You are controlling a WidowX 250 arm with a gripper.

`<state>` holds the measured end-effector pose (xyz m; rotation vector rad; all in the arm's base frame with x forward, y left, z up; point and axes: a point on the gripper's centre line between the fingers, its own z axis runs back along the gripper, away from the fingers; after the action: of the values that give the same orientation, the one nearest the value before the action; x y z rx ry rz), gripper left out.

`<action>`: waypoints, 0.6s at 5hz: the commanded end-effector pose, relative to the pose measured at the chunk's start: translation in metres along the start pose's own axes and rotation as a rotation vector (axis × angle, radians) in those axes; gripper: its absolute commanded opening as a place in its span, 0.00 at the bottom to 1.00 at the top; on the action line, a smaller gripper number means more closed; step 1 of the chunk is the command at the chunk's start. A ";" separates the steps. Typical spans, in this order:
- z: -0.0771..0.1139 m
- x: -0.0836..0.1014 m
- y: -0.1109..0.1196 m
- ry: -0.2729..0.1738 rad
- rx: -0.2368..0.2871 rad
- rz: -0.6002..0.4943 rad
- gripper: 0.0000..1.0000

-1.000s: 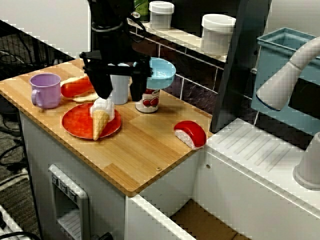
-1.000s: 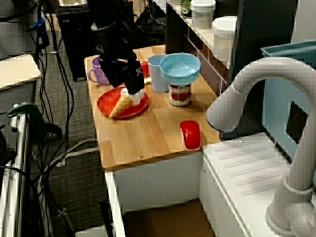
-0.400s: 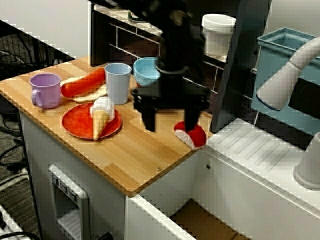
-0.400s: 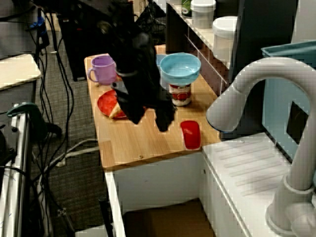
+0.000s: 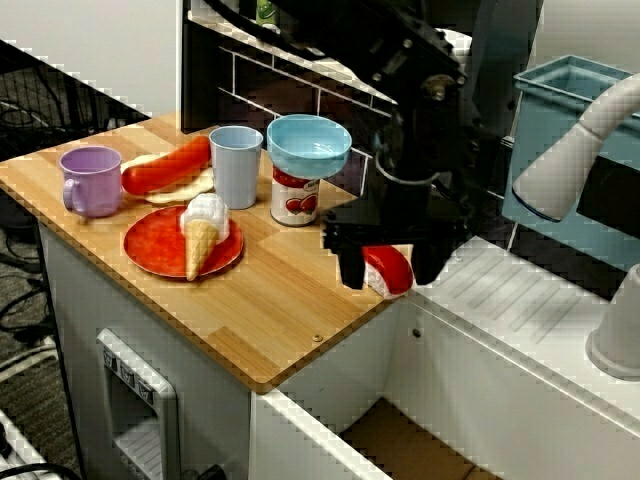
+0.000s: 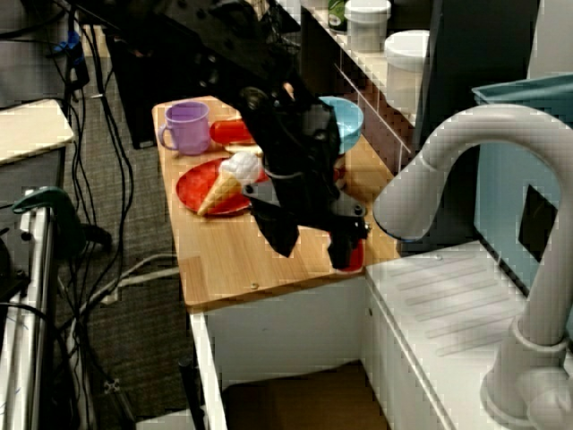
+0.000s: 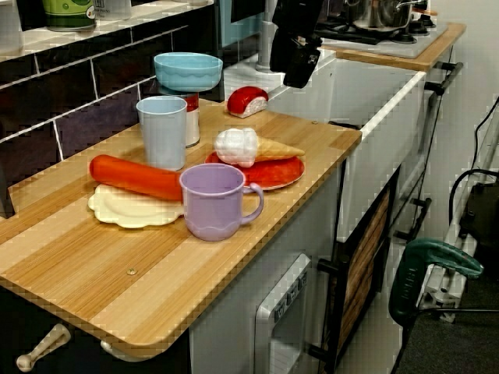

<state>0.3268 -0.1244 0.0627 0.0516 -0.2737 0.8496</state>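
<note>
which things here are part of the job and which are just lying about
In hand: black robot hand, open, over the red-and-white toy sushi piece.
Lying about: red round plate, toy ice-cream cone, purple plastic mug, pale blue tumbler, blue bowl.

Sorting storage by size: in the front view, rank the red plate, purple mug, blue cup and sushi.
1. Red plate
2. purple mug and blue cup, too alike to rank
3. sushi, partly behind the tool
</note>
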 end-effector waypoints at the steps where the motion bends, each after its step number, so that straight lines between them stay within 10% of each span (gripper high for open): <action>1: 0.015 0.033 -0.024 -0.004 -0.045 0.100 1.00; 3: 0.025 0.054 -0.023 0.027 -0.041 0.140 1.00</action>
<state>0.3606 -0.1080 0.0873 0.0213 -0.2352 0.9762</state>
